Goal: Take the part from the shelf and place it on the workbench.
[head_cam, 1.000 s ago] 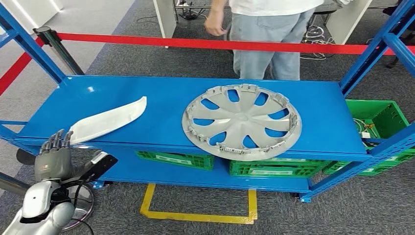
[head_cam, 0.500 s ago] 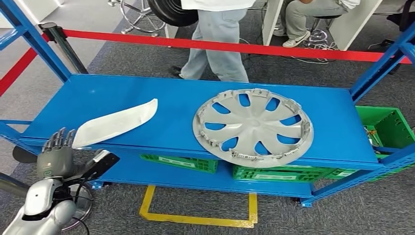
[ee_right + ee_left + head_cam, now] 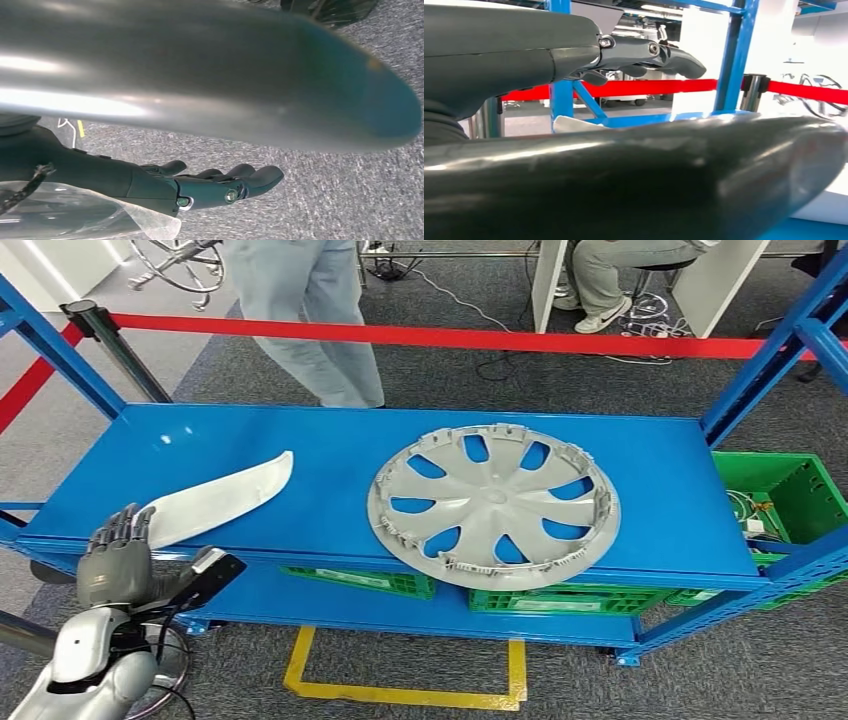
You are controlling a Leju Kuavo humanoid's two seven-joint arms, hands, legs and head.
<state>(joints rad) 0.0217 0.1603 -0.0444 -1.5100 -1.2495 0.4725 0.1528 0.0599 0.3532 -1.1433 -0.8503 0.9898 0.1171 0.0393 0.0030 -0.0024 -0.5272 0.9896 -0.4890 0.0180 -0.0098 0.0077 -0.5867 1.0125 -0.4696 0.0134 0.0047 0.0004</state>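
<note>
Head view, white part [image 3: 212, 502] beside left hand [image 3: 115, 565]

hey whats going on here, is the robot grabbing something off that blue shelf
Not yet. The robot's left hand is raised at the front left edge of the blue shelf, fingers apart and holding nothing, just short of the curved white part. A grey wheel cover lies flat on the same shelf, untouched. The right hand hangs over the carpet, fingers loosely extended, holding nothing. A person is behind the red barrier tape.
</note>
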